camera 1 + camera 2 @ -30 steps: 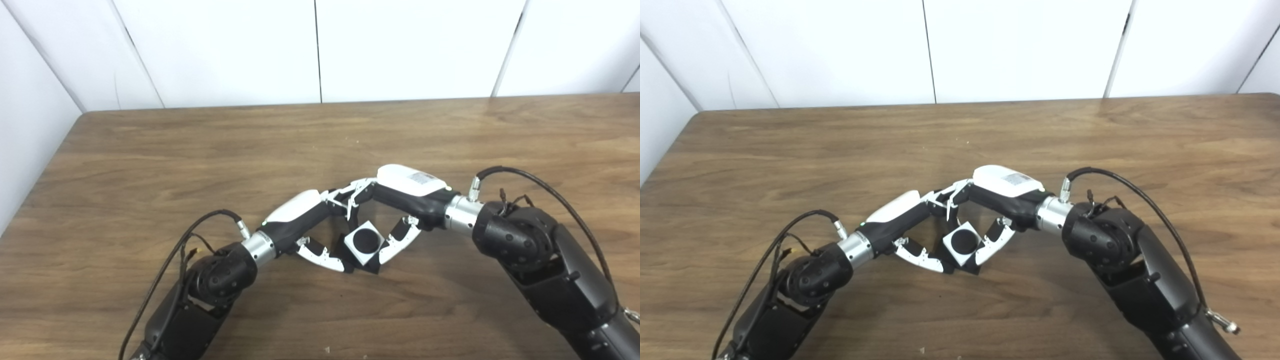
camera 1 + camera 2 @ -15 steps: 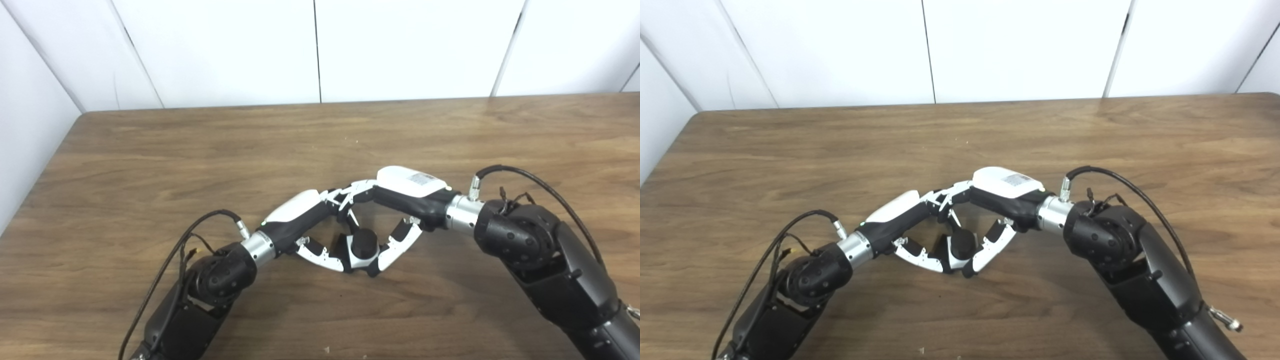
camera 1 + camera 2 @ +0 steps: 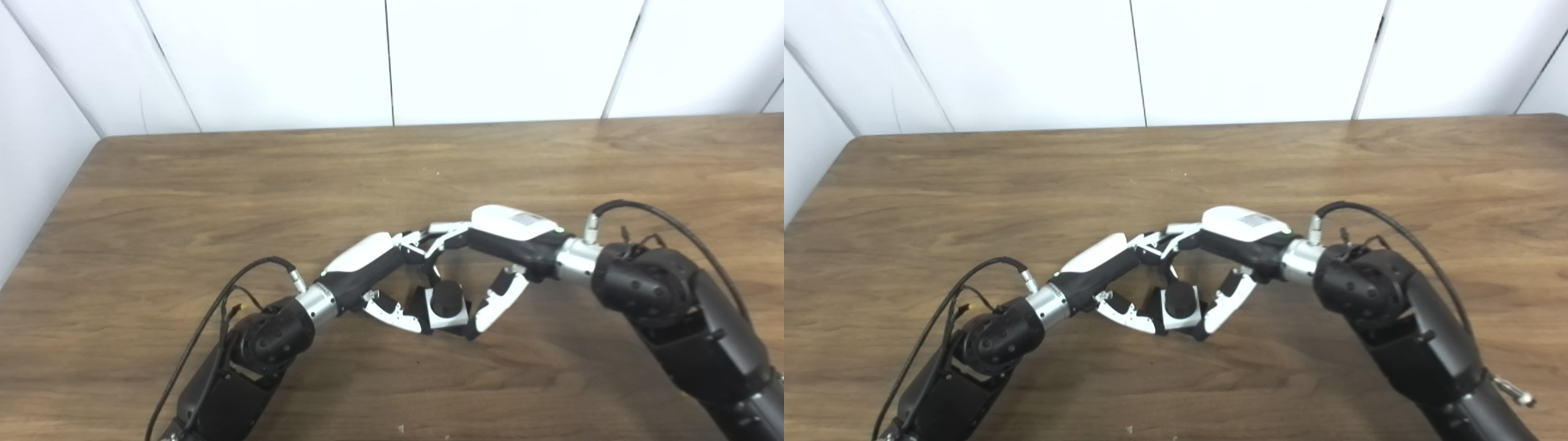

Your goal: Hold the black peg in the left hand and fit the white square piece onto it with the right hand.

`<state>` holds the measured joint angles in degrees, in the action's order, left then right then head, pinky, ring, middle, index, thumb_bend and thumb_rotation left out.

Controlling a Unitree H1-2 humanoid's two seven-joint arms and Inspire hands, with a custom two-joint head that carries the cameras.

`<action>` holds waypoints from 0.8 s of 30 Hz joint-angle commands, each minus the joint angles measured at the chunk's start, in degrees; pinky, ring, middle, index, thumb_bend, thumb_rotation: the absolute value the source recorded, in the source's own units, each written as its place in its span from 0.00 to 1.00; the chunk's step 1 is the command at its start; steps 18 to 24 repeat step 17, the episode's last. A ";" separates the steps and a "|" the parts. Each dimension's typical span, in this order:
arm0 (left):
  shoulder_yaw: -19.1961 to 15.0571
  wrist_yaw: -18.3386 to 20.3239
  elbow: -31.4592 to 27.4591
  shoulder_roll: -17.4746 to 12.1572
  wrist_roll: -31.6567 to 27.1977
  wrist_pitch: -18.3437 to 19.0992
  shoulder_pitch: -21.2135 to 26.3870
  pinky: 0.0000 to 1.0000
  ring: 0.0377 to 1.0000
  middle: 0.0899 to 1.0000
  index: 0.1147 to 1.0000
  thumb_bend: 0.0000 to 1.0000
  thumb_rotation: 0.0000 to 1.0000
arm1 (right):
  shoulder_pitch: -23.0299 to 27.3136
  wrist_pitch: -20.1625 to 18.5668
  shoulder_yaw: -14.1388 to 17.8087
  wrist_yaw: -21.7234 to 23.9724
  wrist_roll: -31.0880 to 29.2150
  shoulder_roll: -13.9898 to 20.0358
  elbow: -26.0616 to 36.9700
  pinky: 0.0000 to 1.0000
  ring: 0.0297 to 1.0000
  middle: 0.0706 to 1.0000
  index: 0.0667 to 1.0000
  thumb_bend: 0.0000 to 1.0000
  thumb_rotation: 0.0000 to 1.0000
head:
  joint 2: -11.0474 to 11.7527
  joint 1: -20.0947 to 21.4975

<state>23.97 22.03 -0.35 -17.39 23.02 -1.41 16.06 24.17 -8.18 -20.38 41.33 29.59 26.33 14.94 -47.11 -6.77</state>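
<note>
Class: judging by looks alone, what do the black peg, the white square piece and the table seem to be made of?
Black peg: probably matte plastic; dull, uniform black, no glints. White square piece: likely smooth plastic; even white, crisp edges. Table: wood or wood-look laminate; brown grain streaks with a soft sheen.

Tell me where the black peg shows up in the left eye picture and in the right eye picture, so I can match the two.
Left eye view: the black peg sits just right of centre, low in the picture, between the two hands.
Right eye view: the black peg sits at about centre, at the same height.
Shared landmark: the white square piece around the peg's base, between the left hand and the right hand.
</note>
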 commanded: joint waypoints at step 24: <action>0.72 2.37 0.70 -2.34 -0.26 -0.59 -0.96 1.00 1.00 1.00 0.42 0.52 0.07 | 1.22 -1.43 11.96 -7.52 -4.07 3.97 -0.16 0.65 0.85 0.90 0.80 0.78 0.13 | 0.81 4.31</action>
